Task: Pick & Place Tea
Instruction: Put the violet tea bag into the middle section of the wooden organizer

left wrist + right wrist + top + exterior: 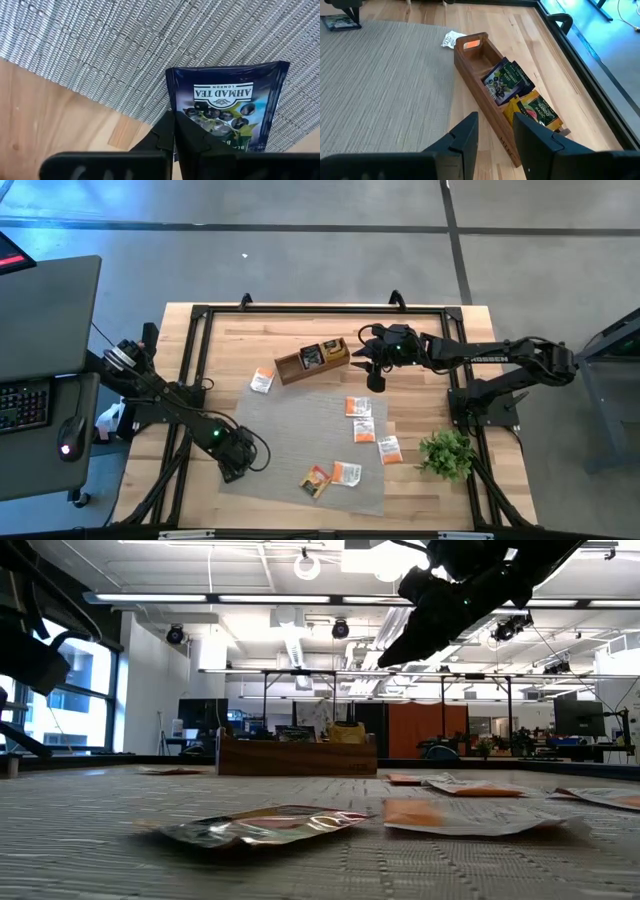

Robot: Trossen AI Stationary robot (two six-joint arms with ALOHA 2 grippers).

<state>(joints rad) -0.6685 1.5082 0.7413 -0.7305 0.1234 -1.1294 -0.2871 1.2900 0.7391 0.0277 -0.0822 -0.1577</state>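
My left gripper [234,463] is at the near left corner of the grey mat [300,430], pointing down, shut on a dark blue tea sachet [227,107], which also shows far off in the right wrist view [335,22]. Several orange-and-white tea sachets [358,407] lie flat on the mat, and a white one [262,380] lies on the wood beside it. My right gripper [495,132] hovers open above the wooden box [312,360], which holds several sachets [505,82] leaning on end. My left gripper pinches the dark blue sachet between its two fingers at a corner of one edge [186,117]. The fingers come from above, pointing down. The rest of the sachet spreads out flat over the mat, label up. Whether it is clear of the mat I cannot tell.
A small green plant [445,452] stands at the near right of the table. A black frame [320,310] runs around the tabletop. In the low view two sachets [260,825] lie close in front on the mat.
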